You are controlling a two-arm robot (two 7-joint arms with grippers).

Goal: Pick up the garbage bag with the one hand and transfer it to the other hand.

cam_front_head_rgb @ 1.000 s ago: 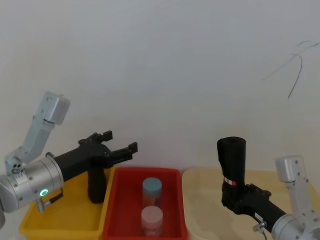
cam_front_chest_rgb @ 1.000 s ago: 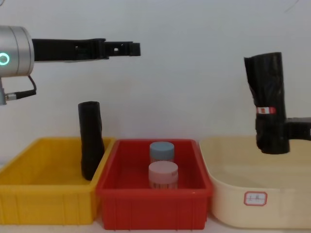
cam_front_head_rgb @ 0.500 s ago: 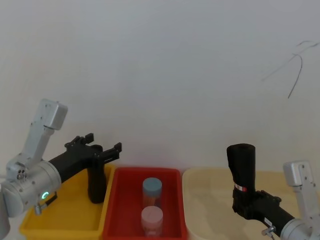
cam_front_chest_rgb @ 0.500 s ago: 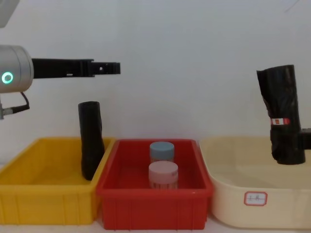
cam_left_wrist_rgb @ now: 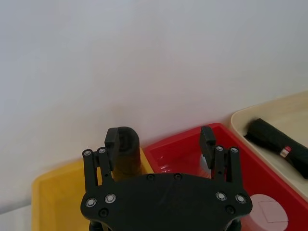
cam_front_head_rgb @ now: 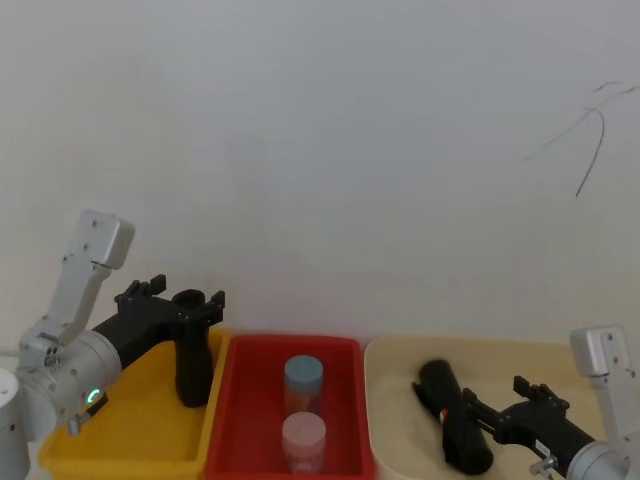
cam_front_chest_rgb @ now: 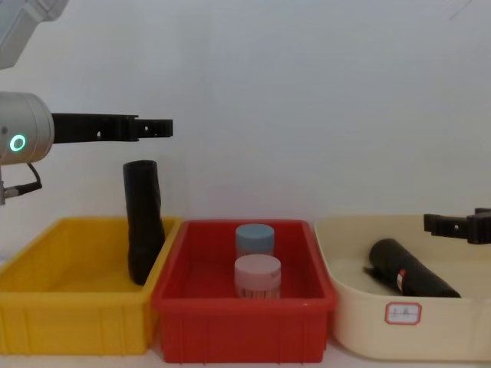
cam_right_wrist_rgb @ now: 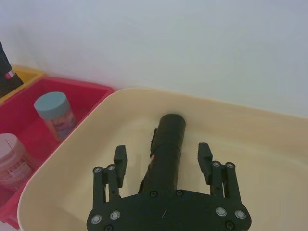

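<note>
The garbage bag [cam_front_chest_rgb: 410,274], a black roll with a small red-and-white label, lies on its side inside the beige tub [cam_front_chest_rgb: 399,337], also seen as the garbage bag [cam_front_head_rgb: 455,430] [cam_right_wrist_rgb: 166,149] [cam_left_wrist_rgb: 276,144]. My right gripper [cam_front_chest_rgb: 453,222] [cam_front_head_rgb: 495,400] [cam_right_wrist_rgb: 162,153] hovers just above the bag, open, its fingers on either side of the roll without touching it. My left gripper [cam_front_chest_rgb: 157,125] [cam_front_head_rgb: 185,293] [cam_left_wrist_rgb: 161,137], with the green ring, stands open and holding nothing, above the yellow bin.
A labelled black roll [cam_front_chest_rgb: 143,230] [cam_front_head_rgb: 193,365] stands upright in the yellow bin [cam_front_chest_rgb: 77,322], right below the left fingers. The red bin [cam_front_chest_rgb: 242,326] in the middle holds a blue-lidded jar [cam_front_chest_rgb: 255,239] and a pink-lidded jar [cam_front_chest_rgb: 257,276]. A white wall stands close behind.
The right gripper came down with the upright bag, then opened; the bag now lies in the beige tub. The left gripper drew back to the left and lower.
</note>
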